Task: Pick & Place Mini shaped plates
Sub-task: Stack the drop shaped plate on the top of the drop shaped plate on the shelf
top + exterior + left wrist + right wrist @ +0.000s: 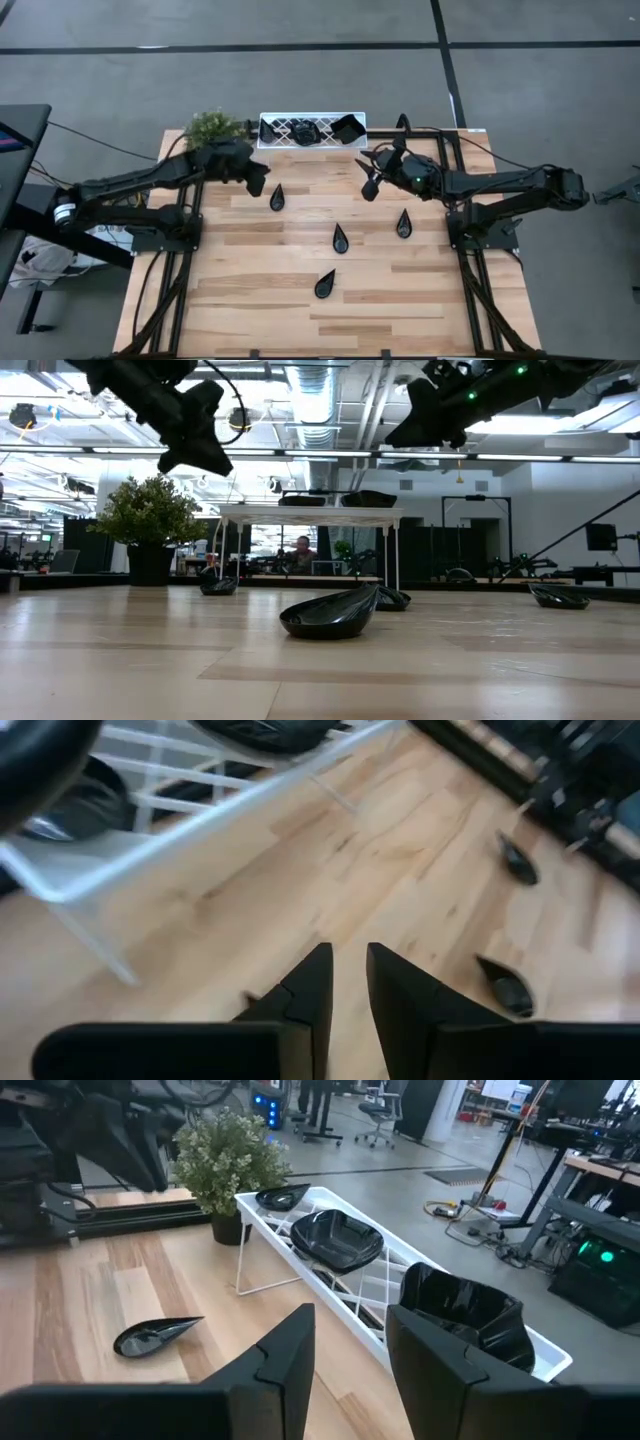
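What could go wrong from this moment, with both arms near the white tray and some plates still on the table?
1. The left gripper and right gripper both hover close to the white tray; reaching in together, they might collide.
2. The tray stands on thin legs, so a bump could tip it and spill the plates inside.
3. The teardrop plates on the table are glossy and shallow; one may slip from the gripper.

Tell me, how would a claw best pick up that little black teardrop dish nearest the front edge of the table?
Probably from straight above, pinching the raised rim at the wide round end of the teardrop dish. It lies flat and shallow on the table, so only the upturned edge gives the fingers anything to close on; the pointed tip looks too thin.
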`<state>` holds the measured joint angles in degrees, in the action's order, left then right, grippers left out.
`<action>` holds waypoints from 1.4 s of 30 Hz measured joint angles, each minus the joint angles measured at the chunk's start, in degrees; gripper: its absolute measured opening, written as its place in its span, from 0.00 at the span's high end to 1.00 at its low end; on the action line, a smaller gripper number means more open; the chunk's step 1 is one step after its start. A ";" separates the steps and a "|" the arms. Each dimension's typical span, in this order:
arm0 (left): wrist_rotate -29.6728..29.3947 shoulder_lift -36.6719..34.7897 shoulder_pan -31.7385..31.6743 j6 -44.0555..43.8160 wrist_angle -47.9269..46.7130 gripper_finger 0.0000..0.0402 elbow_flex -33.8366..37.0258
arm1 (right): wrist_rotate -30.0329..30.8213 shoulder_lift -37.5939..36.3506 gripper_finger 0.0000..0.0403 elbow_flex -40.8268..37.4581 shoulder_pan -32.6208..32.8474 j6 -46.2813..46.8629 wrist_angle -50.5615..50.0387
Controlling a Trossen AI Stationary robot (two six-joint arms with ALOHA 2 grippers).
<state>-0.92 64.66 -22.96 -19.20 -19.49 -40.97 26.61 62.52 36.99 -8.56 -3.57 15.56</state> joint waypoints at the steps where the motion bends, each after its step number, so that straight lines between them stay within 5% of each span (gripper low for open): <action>1: 0.03 0.05 0.56 -1.25 2.00 0.83 1.12 | 0.47 0.00 0.70 0.00 0.34 -0.01 0.02; 7: -1.21 0.41 3.25 -3.09 14.72 0.83 6.51 | 2.41 0.00 0.70 0.00 2.10 0.41 0.30; 12: -4.28 0.44 3.87 -2.93 15.93 0.80 8.37 | 2.43 0.01 0.70 0.00 4.07 0.45 0.02; 20: -3.81 1.06 3.47 -7.52 17.78 0.62 10.86 | 2.43 0.03 0.70 0.00 6.47 0.60 -0.89; 26: -3.33 7.82 3.47 -15.71 19.54 0.52 11.12 | 2.43 0.04 0.70 0.00 6.78 0.61 -1.82; 32: -1.89 15.11 3.45 -18.30 21.09 0.54 11.12 | 2.43 0.04 0.70 0.00 6.78 1.78 -1.82; 42: -2.12 16.52 3.47 -12.92 19.74 0.61 11.15 | 2.38 0.04 0.70 0.00 7.04 3.66 -1.83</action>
<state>-3.04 81.19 -19.49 -32.13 0.24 -29.81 28.99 62.57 36.99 -1.52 0.10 13.73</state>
